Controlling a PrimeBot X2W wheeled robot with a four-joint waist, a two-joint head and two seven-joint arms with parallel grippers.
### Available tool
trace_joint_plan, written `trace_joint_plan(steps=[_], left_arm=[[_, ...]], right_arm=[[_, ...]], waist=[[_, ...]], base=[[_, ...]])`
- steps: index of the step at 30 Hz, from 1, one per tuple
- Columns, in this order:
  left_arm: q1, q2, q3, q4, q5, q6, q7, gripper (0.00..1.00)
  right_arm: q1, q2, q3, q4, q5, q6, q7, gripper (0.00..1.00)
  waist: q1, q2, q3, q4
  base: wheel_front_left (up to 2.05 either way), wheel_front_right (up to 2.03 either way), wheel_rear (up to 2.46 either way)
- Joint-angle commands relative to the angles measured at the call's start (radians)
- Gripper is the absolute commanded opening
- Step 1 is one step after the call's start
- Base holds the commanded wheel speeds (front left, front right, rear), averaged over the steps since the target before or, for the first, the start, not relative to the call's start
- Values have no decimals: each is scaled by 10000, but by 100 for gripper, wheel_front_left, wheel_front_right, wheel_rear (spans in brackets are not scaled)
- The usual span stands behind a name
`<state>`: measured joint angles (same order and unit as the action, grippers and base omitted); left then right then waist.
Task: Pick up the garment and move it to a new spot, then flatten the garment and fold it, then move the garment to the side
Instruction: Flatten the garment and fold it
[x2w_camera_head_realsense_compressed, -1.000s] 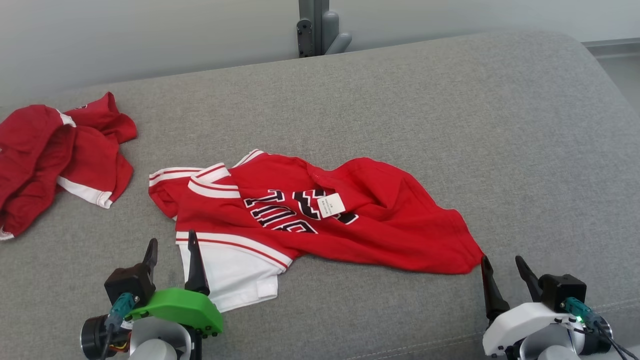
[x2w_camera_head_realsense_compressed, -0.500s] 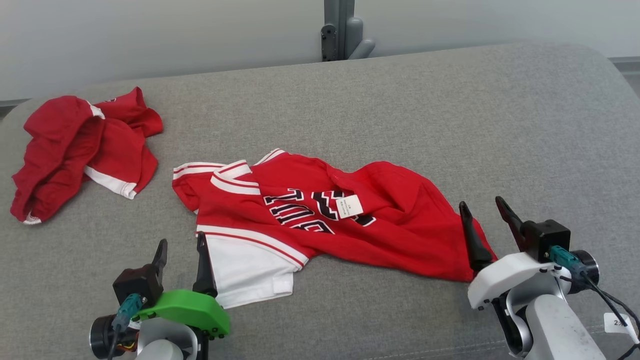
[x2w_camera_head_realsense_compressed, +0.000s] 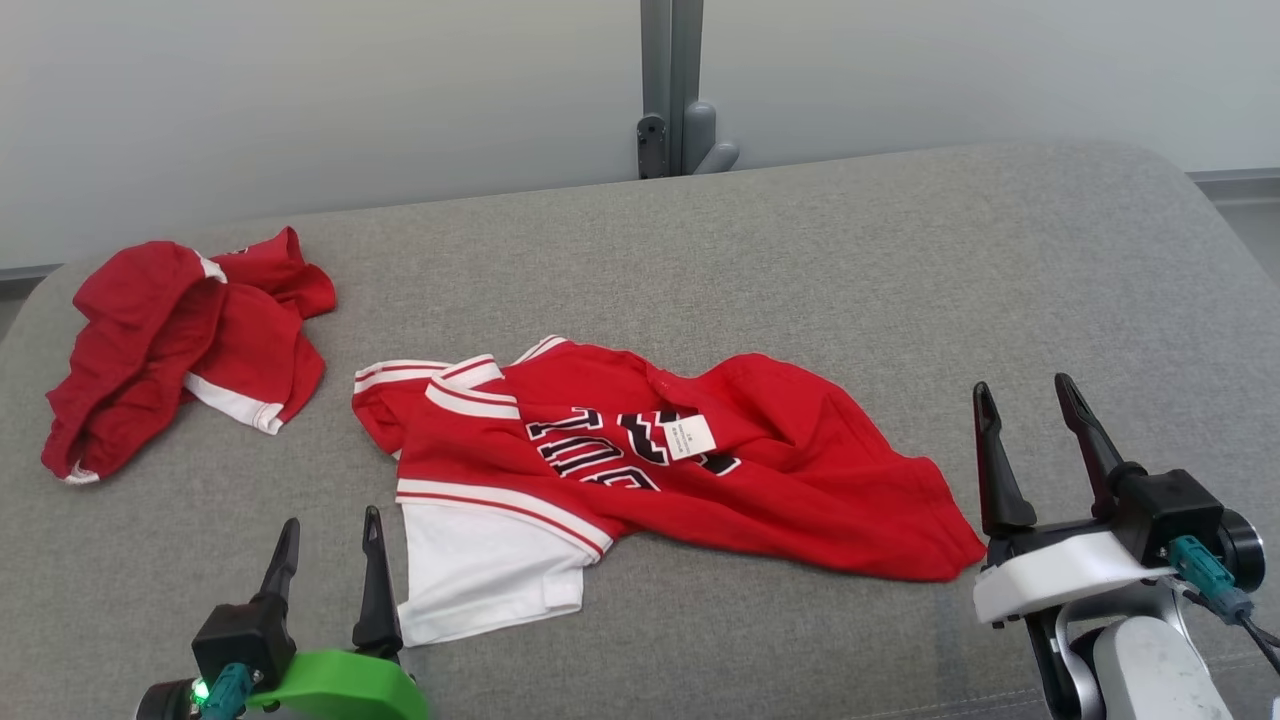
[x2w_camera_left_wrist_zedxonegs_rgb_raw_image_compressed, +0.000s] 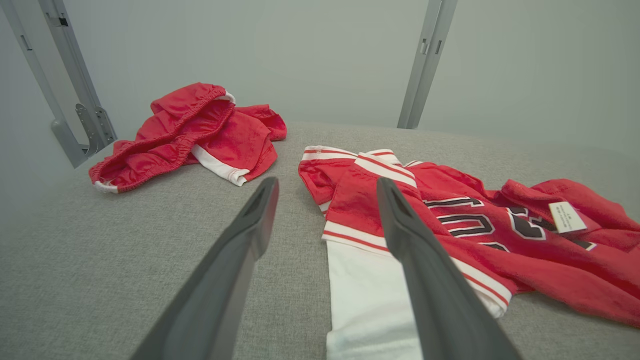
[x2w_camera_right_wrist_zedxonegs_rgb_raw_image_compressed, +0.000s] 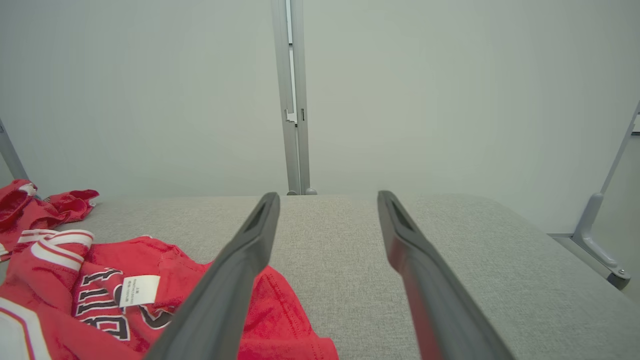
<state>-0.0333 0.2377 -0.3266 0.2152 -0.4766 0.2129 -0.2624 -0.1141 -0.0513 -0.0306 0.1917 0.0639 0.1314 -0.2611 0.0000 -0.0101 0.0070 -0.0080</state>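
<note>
1. The garment: you see soft red cloth, matt and creased, with white cloth bands and smooth dark printed lettering.
2. The label: a small white tag; you cannot tell paper from woven cloth.
3. The second red garment: similar matt red cloth, gathered along one hem.
4. The cushion: coarse grey woven fabric, matt, its weave plain in your wrist views.
5. The left gripper and right gripper: the fingers look like dark matt plastic; the green housing and white housing are smooth plastic.
6. The post: smooth grey metal with a satin finish.
</note>
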Motion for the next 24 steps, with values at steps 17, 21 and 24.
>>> trace_joint_plan(steps=[17, 21, 24], left_arm=[[1256, -1237, 1937, -931, 1897, -1060, -35, 100], [1271, -1421, 2110, -883, 2101, -1280, -35, 100], [1268, -1505, 2220, -810, 2234, -1424, -35, 100]], right_arm=[[1248, 2, 248, -1099, 662, -14, -43, 100], [1172, 2, 308, -893, 677, -14, -44, 100], [1141, 1, 356, -793, 707, -14, -44, 100]], waist=[[0, 101, -226, -297], [0, 101, -233, -204], [0, 101, -241, -150]], base=[[0, 0, 0], [0, 0, 0], [0, 0, 0]])
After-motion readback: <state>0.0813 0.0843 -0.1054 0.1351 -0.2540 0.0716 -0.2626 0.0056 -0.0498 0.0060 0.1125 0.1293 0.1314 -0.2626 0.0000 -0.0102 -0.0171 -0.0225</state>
